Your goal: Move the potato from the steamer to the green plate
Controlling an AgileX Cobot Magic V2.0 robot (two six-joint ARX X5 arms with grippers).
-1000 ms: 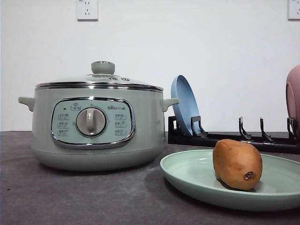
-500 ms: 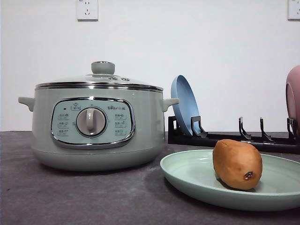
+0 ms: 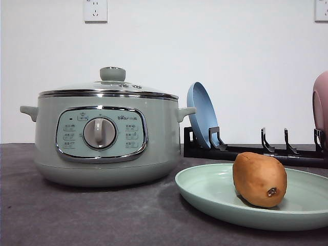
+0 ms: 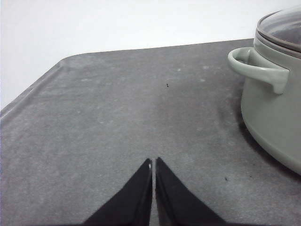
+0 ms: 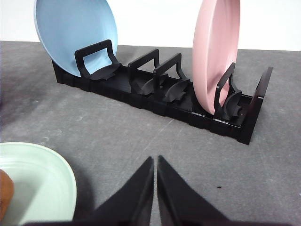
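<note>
— So, what do we see of the potato (image 3: 259, 179)?

— We see an oval, matte, brown-orange body with a small dark spot at its lower right end. It lies on the green plate (image 3: 215, 192), in the lower right of the front view, and a sliver of it shows at the lower left edge of the right wrist view.

— And the plate itself?

— We find it wide, shallow and smooth, pale mint, with a raised rim. It rests on the dark grey table (image 3: 77, 215), whose surface looks faintly speckled and dull.

— What stands beside it?

— To its left we see the steamer (image 3: 105, 130): a round sage-green pot with a chrome-rimmed panel, a grey dial in the middle, side handles, and its glass lid with a green knob seated on top. Behind the plate runs a black slotted rack (image 5: 155, 92), holding a blue plate (image 5: 75, 35) on edge at one end and a pink plate (image 5: 214, 52) on edge near the other.

— And the grippers?

— We see the left gripper (image 4: 154, 165) with its black tapered fingers pressed almost together, empty, over bare table near the steamer's handle. The right gripper (image 5: 155, 162) has the same narrow slit between its fingers, holds nothing, and hangs over the table between the green plate and the rack.
</note>
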